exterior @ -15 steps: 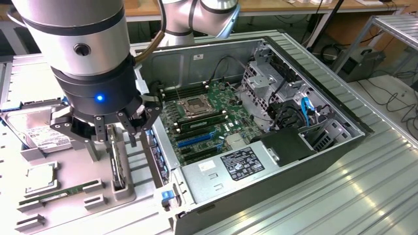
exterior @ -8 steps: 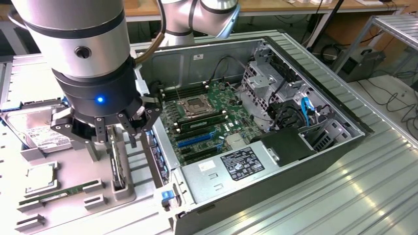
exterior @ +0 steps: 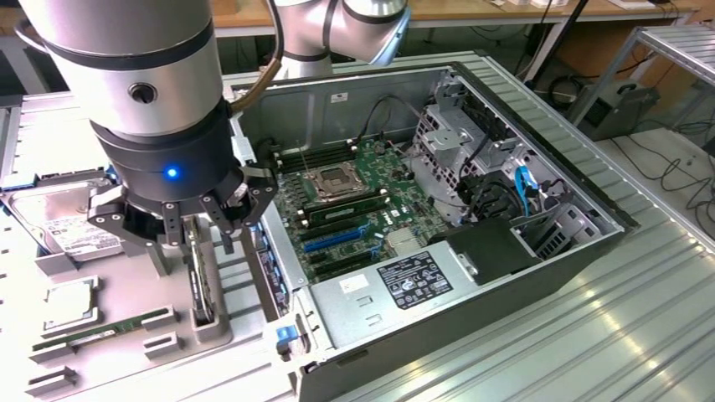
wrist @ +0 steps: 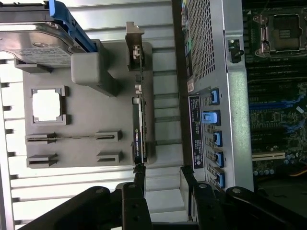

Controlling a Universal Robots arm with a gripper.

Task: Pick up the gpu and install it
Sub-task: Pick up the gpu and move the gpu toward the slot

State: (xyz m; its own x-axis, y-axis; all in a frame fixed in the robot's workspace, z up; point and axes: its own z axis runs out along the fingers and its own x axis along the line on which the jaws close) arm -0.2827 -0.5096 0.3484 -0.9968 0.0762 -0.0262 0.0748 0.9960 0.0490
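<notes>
The gpu (exterior: 203, 289) stands on edge in a slot of the grey parts holder (exterior: 134, 280), to the exterior view's left of the open computer case (exterior: 537, 251). In the wrist view the gpu (wrist: 139, 127) shows as a thin dark edge, with its metal bracket at the far end. My gripper (exterior: 198, 233) hangs just above the card, open and holding nothing. In the wrist view my gripper (wrist: 163, 178) has one fingertip (wrist: 139, 173) in line with the card's near end, and the other lies toward the case wall (wrist: 211, 72).
On the holder (wrist: 86, 120) also sit a silver hard drive (exterior: 62, 222), a CPU (exterior: 69, 300) and a green RAM stick (exterior: 103, 328). Inside the case the motherboard (exterior: 357, 205) lies exposed with blue expansion slots (exterior: 335, 239). The case wall stands close beside the gpu.
</notes>
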